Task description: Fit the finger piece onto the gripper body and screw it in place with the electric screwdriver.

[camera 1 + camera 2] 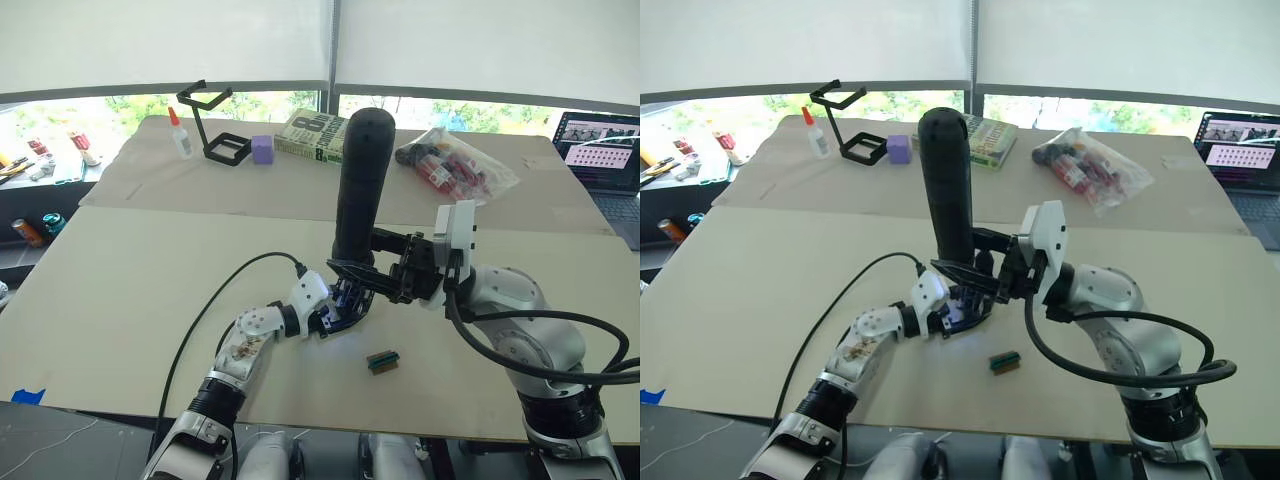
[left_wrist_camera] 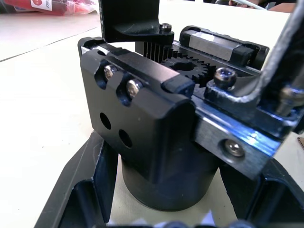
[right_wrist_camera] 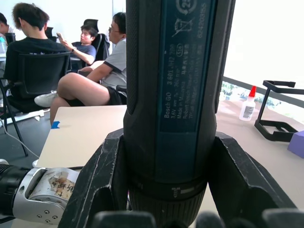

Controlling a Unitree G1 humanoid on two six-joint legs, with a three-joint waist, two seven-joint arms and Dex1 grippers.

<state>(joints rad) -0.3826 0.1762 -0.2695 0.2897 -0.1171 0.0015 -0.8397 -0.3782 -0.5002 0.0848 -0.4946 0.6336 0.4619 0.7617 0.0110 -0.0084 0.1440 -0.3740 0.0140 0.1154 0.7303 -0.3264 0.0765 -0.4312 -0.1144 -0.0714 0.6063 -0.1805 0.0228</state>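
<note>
The electric screwdriver (image 1: 362,185) stands upright over the table's middle, and my right gripper (image 1: 358,272) is shut on its lower end; in the right wrist view its fingers (image 3: 102,180) clamp the barrel (image 3: 171,95). The bit is hidden. Directly below it, my left gripper (image 1: 335,312) is shut on the gripper body (image 1: 347,298), which rests on the table. The left wrist view shows that body (image 2: 156,142) close up, with gear teeth and screw heads. A flat black part (image 2: 128,19) rises from its top; I cannot tell if this is the finger piece.
A small green-brown block (image 1: 382,360) lies just in front of the grippers. At the table's back are a black wire stand (image 1: 212,125), glue bottle (image 1: 180,133), purple block (image 1: 262,150), book (image 1: 312,135), plastic bag (image 1: 455,160) and laptop (image 1: 605,150). People (image 3: 85,71) sit beyond the table.
</note>
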